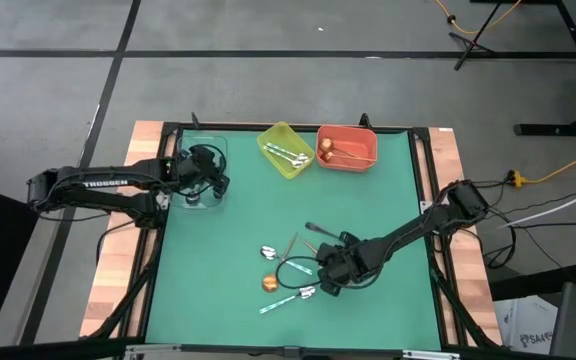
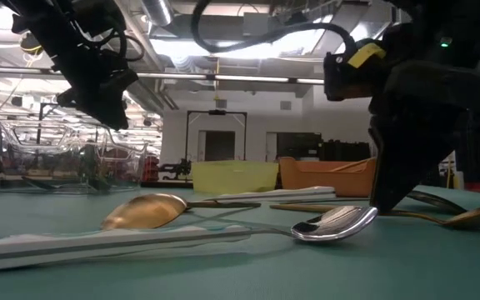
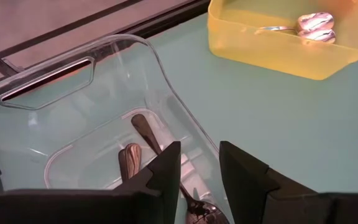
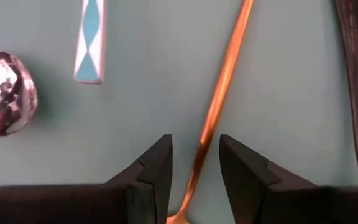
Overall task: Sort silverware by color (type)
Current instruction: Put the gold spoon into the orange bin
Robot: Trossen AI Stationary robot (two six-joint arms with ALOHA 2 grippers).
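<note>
The right gripper (image 4: 194, 163) hangs with fingers apart astride a copper-gold spoon (image 4: 219, 99) whose bowl is cut off, while the left gripper (image 3: 199, 168), also parted, hovers over the clear bin (image 3: 73, 118)

green mat (image 1: 368, 200); clear bin (image 1: 204, 172) (far left); yellow bin (image 1: 286, 150); orange bin (image 1: 347, 147)

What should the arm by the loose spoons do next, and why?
Probably close and lift: the right gripper is open, low over the mat, its fingers either side of the copper spoon handle. That spoon likely belongs in the orange bin with other copper ones.
</note>
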